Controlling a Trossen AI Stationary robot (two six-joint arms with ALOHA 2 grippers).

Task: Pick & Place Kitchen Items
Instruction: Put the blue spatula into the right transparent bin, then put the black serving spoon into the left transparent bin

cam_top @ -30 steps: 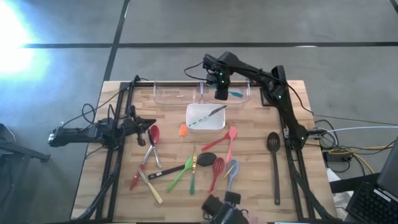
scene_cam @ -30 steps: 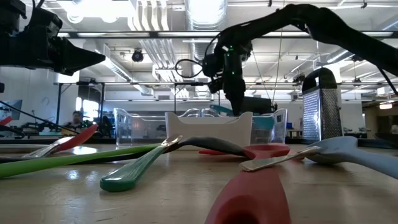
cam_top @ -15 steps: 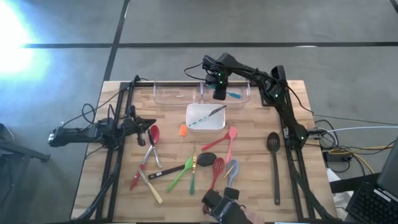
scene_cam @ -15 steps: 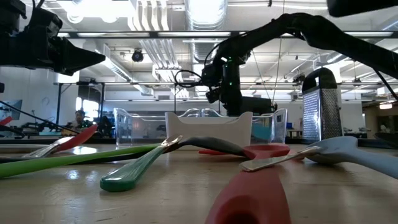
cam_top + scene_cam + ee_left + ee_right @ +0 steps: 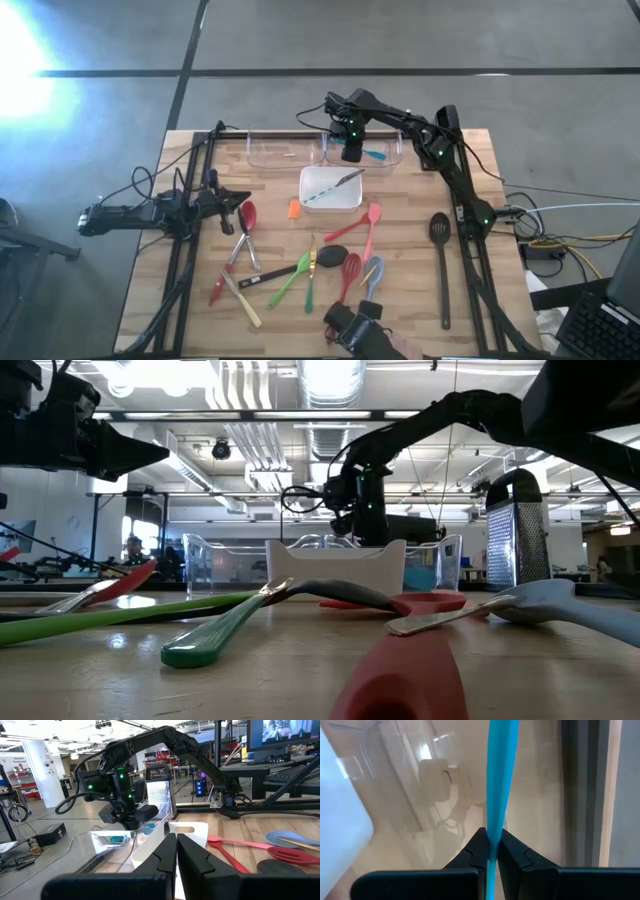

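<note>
We see the right gripper (image 5: 491,851) pinching a thin blue utensil (image 5: 499,780) tight — it hangs over the right clear bin (image 5: 392,152) at the far edge of the table (image 5: 470,290). The left gripper (image 5: 177,851) waits at the table's left side, closed on nothing. Other utensils (image 5: 330,258) lie spread across the middle.

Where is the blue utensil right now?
The blue utensil is pinched in the shut right gripper over the right-hand clear bin at the table's far edge, just beyond the white square dish.
</note>
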